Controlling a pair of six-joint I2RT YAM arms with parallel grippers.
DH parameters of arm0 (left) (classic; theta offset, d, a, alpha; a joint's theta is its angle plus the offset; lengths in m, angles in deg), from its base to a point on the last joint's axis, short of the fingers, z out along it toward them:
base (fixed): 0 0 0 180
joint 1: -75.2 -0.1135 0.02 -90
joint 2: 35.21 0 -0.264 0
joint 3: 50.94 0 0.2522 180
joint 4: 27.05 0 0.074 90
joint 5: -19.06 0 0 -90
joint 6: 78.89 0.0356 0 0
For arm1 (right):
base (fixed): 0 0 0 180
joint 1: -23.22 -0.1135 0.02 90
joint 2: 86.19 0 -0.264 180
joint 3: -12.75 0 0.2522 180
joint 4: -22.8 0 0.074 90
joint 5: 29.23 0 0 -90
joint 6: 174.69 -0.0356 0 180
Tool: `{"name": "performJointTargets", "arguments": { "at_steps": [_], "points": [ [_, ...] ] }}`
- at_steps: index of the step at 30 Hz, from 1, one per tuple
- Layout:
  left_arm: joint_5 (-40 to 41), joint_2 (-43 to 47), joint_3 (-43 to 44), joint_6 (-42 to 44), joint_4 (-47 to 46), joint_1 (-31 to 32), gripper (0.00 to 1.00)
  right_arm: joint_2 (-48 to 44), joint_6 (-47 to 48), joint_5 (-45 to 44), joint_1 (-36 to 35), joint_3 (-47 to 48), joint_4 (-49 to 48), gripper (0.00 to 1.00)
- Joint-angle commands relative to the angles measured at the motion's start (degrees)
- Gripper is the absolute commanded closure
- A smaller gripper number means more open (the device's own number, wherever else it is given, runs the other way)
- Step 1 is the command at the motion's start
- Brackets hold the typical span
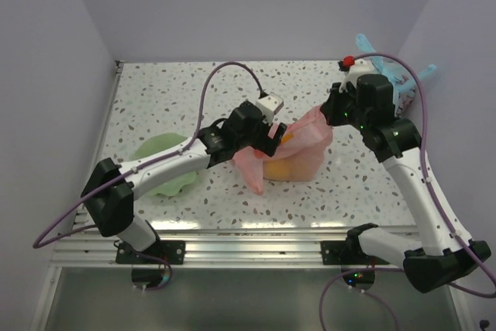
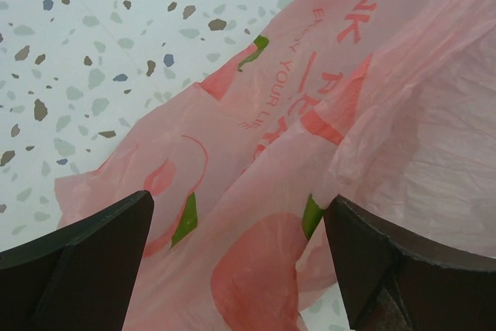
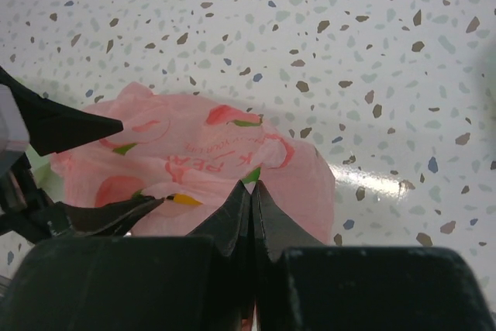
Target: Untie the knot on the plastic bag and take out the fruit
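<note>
The pink plastic bag (image 1: 298, 149) lies crumpled mid-table, with yellow and orange fruit (image 1: 283, 167) showing through it. I cannot make out the knot. My left gripper (image 1: 273, 143) is at the bag's left side. In the left wrist view it (image 2: 239, 201) is open, with a fold of the printed pink plastic (image 2: 256, 269) between its wide-apart fingers. My right gripper (image 1: 325, 118) is at the bag's upper right edge. In the right wrist view it (image 3: 253, 185) is shut, pinching the pink plastic (image 3: 209, 153). A sliver of yellow fruit (image 3: 184, 199) shows there.
A green bowl (image 1: 167, 164) sits left of the bag under the left arm. A light blue bag (image 1: 399, 75) stands at the back right behind the right arm. The left gripper's fingers (image 3: 70, 125) show at the left of the right wrist view.
</note>
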Motion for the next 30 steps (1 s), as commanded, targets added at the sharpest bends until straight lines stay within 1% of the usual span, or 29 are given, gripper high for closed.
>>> {"name": "performJointTargets", "arguments": {
  "at_steps": [1,3,4,5,7,8,10,11,12,13,15,17,19,20,21,23,24,25,26,27,28,29,30],
  "points": [
    [5.48,-2.82,2.51,-0.04,-1.83,0.08,0.05,-1.95,1.32,0.79,-0.2,0.55,-0.53,1.0],
    [7.86,-3.88,2.17,-1.27,-0.68,0.08,0.07,-2.48,1.32,-0.09,-0.2,0.55,-0.44,1.0],
    [10.74,-3.8,1.64,-1.36,-0.51,-0.09,0.07,-2.57,1.58,-0.44,-0.2,0.55,-0.36,1.0],
    [11.9,-3.63,1.02,-1.45,-0.85,-0.62,0.09,-2.75,1.93,-0.88,-0.28,0.46,-0.27,1.0],
    [11.92,-2.49,-1.0,-1.98,-0.6,-2.46,0.11,-2.75,2.54,-3.33,-0.2,0.37,0.43,1.0],
    [11.48,-1.96,-2.39,-2.41,0.02,-5.25,0.11,-2.66,2.72,-4.48,-0.2,0.2,0.96,1.0],
    [10.86,0.06,-3.98,-3.47,0.37,-8.43,0.11,-2.48,2.2,-10.26,-0.2,-0.42,2.1,1.0],
    [10.86,1.37,-5.3,-3.73,1.33,-11.32,0.12,-2.31,1.67,-14.38,-0.2,-0.68,2.71,1.0],
    [11.21,1.91,-5.74,-3.74,2.04,-12.56,0.13,-2.22,0.97,-14.42,-0.11,-0.94,2.89,1.0],
    [12.17,2.43,-6.18,-3.65,2.74,-13.62,0.13,-2.05,-0.34,-18.42,-0.02,-1.38,3.07,1.0],
    [12.79,3.4,-7.15,-2.95,4.67,-16.0,0.15,-1.26,-1.75,-21.0,0.33,-1.82,3.07,1.0],
    [12.88,3.93,-8.12,-2.86,6.25,-18.62,0.16,0.58,-3.51,-21.63,1.12,-2.35,2.46,1.0],
    [12.45,4.9,-8.47,-2.77,7.22,-20.22,0.22,2.34,-5.26,-21.45,1.65,-1.74,2.54,1.0],
    [12.1,5.33,-8.65,-2.68,7.84,-21.7,0.26,3.39,-5.97,-21.62,2.69,-1.56,2.54,1.0],
    [11.57,6.3,-8.65,-2.6,8.02,-22.41,0.38,5.06,-6.5,-21.63,3.31,-1.3,2.46,1.0],
    [8.5,7.36,-8.48,-2.33,8.11,-23.91,0.47,7.0,-8.35,-20.32,6.03,-0.95,1.93,1.0],
    [7.27,8.32,-8.3,-2.16,8.11,-24.09,0.55,8.75,-8.96,-19.7,7.26,-0.95,1.06,1.0],
    [4.39,8.68,-7.95,-2.15,8.11,-24.35,0.59,9.55,-10.27,-19.17,8.23,-1.03,0.44,1.0],
    [2.62,8.94,-7.34,-2.24,8.46,-24.53,0.7,10.43,-11.07,-17.86,10.5,-1.12,-0.44,1.0],
    [0.86,9.55,-7.24,-2.68,8.37,-24.53,0.76,12.52,-11.69,-16.98,11.57,-1.12,-0.97,1.0],
    [-4.03,9.82,-7.24,-3.12,8.2,-24.79,0.81,13.42,-12.47,-16.27,12.54,-1.12,-1.67,1.0],
    [-6.95,10.08,-7.59,-3.56,7.24,-24.88,0.91,14.56,-12.74,-15.83,13.51,-1.12,-2.46,1.0],
    [-10.03,10.43,-8.2,-4.95,6.45,-25.14,0.96,15.44,-12.83,-15.83,13.78,-1.12,-2.9,1.0]
  ]
}}
